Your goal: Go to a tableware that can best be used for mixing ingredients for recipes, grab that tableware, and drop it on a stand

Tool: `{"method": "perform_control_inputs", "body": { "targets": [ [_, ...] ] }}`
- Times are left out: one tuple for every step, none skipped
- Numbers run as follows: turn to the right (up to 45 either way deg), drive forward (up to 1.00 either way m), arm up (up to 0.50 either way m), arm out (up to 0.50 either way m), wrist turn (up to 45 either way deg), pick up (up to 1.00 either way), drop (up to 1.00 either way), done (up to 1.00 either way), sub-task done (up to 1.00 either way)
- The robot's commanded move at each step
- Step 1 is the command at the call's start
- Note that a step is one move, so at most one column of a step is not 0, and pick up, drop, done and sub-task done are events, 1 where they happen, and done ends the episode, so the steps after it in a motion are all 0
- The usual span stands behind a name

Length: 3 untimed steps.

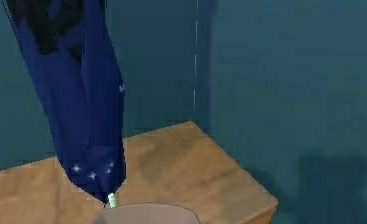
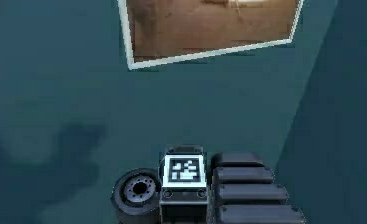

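Forward view, 6 o'clock: pale beige rounded rim (image 1: 141, 212), edge-cut, possibly the bowl, against a light wooden tabletop (image 1: 191, 160); dark blue folded cloth cone (image 1: 81, 90) at 10. Arm side view, 6 o'clock: dark gripper (image 2: 139, 192), fingers indistinct, cannot tell if it holds anything; cropped white-framed picture (image 2: 211, 30) at 12.

Dark blue white-specked folded thing (image 1: 86, 95) slants down from upper left, its pale tip over a light wooden top (image 1: 196, 165) in a corner of teal walls (image 1: 291, 80), pale rounded rim (image 1: 146, 214) just below the tip.

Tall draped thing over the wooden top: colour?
Draped thing: dark blue, small white specks; forward view shows it best.
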Motion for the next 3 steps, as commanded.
{"method": "perform_control_inputs", "body": {
  "targets": [
    [45.0, 0.0, 0.0, 0.0, 0.0, 0.0, 0.0, 0.0, 0.0],
    [45.0, 0.0, 0.0, 0.0, 0.0, 0.0, 0.0, 0.0, 0.0],
    [45.0, 0.0, 0.0, 0.0, 0.0, 0.0, 0.0, 0.0, 0.0]
  ]
}}
